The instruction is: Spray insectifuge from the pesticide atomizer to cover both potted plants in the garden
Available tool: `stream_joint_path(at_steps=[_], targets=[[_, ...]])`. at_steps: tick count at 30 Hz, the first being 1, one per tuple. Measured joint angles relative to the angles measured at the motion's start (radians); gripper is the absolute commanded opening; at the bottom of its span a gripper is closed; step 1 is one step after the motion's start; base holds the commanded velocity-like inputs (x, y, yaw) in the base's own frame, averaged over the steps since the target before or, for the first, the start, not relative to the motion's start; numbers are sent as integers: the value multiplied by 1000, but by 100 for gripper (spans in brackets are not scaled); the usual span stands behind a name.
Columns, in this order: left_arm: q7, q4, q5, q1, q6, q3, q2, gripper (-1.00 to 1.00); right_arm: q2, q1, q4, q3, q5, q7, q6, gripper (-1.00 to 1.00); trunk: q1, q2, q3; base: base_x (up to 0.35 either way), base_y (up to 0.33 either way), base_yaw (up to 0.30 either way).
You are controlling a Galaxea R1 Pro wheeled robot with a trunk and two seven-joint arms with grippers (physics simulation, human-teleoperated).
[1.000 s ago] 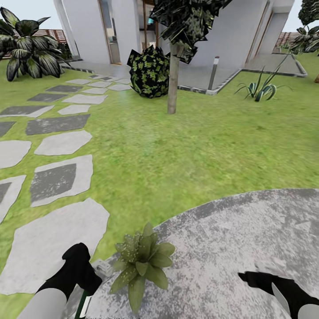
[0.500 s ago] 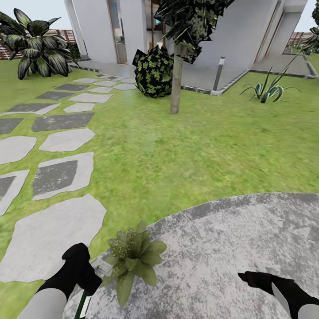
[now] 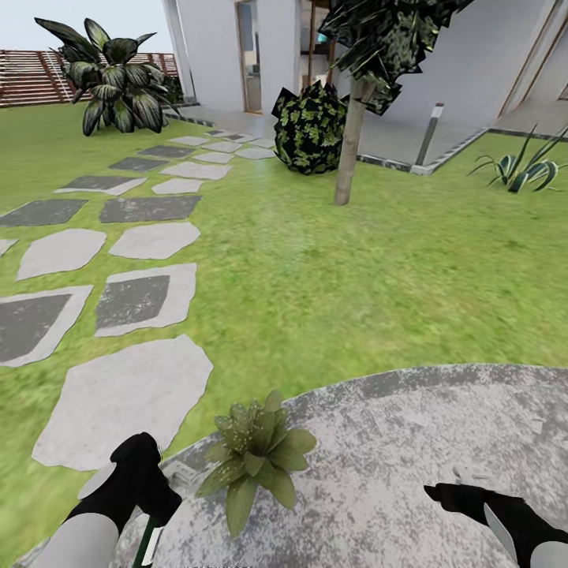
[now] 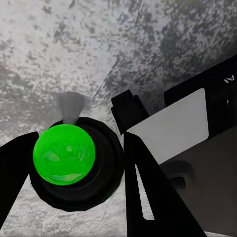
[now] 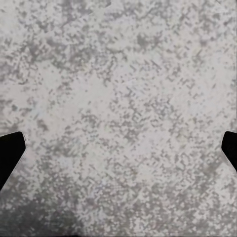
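While the robot faces the garden lawn, the labels below read clockwise from the head view's lower edge.

Left gripper [image 3: 162, 505]: at 7 o'clock in the head view, clamped on the pesticide atomizer [image 3: 150, 543]; the wrist view shows its dark fingers [image 4: 148, 192] pressed to either side of the bottle's round top, the grey nozzle pointing outward over the stone.

Pesticide atomizer: held in the left gripper, the dark green body with white label hanging below the fist; the grey spray head [image 3: 183, 476] juts toward 3 o'clock, close beside the plant's leaves.

Potted plant [image 3: 256, 459]: a low green rosette at 6 o'clock, standing at the rim of the round patio [image 3: 410, 442] where paving meets lawn; its pot is hidden under the leaves. A second potted plant is not identifiable.

Right gripper [image 3: 442, 493]: at 4 o'clock, jaws wide apart, holding nothing, hovering above bare paving; only the two fingertips [image 5: 10, 148] edge the wrist view.

Risk, aim: the nozzle appears to sit low and beside the rosette, so spray may pass under or past the leaves and leave the far side uncovered.

Risk, contact: a swing of the left arm toward 3 o'clock could knock the plant over.

Risk, grip: tilting the bottle could let it slip in the clamp.
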Motion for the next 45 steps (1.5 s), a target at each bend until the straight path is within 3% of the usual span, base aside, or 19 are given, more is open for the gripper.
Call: stream_joint_path(at_steps=[15,32,45], targets=[[-2,0,0,0,1,-2,0,-100,0,0,0,0,0,0,0,100,0,0,0,0,-242,110],[-7,0,-6,0,5,-7,0,-100,0,0,0,0,0,0,0,100,0,0,0,0,-26,180],[-7,0,-7,0,5,-8,0,-100,0,0,0,0,0,0,0,100,0,0,0,0,-300,110]])
